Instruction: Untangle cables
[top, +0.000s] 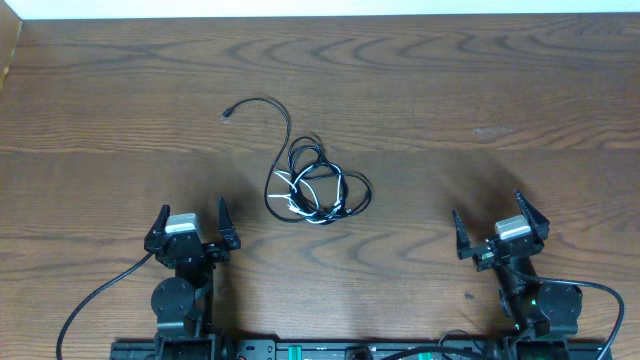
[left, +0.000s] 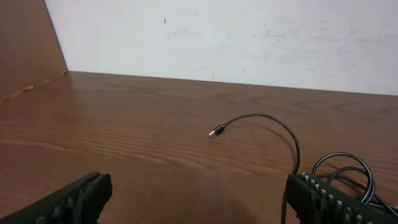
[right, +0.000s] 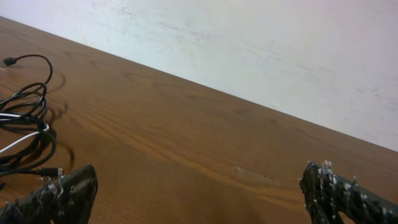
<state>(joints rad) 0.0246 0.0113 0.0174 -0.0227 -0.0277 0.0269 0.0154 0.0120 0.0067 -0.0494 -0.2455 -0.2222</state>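
Both pincers stand wide and hold nothing: left pincer (top: 192, 215) and right pincer (top: 490, 220), raised over the near side of the worktop (top: 480, 90). The cables (top: 318, 190) lie in one loose heap mid-worktop, ahead of you and between the arms, touching neither. The heap is forward-right of the left pincer and forward-left of the right; the left looks nearer. The white cable (top: 318, 218) is looped inside the black cable (top: 283, 120) coils. Black's free tail runs out of the heap, away from you and leftward, ending in a plug (top: 227, 114) apart from the heap. That tail is your long axis. My call: you take the tail with the left and the heap with the right. There's bare wood all round and the edges are well off, so there's room to pull.
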